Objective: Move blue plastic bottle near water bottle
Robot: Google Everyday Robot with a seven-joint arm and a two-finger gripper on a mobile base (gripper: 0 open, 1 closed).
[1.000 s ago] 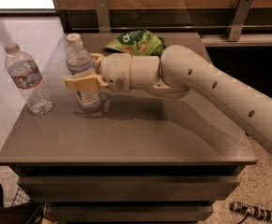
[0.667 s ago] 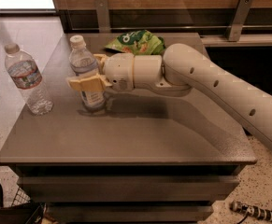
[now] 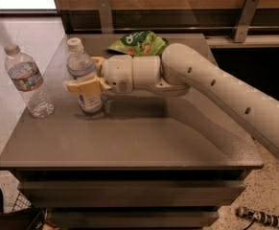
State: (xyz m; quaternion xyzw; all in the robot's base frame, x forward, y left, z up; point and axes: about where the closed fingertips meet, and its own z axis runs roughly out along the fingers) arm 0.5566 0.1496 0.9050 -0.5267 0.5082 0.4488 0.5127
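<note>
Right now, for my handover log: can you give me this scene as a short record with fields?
gripper: at the table's left half as pictured, fingers closed on the blue plastic bottle
blue plastic bottle: upright, white cap on, to the picture right of the water bottle, not touching it
water bottle: upright near the table's left edge, untouched
green bag: lying at the back of the table
table: grey top, front half bare

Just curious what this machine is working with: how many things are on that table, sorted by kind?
Bottles: 2, the blue plastic bottle and the water bottle
Green snack bag: 1
Total: 3
The gripper is closed around the blue plastic bottle.
</note>
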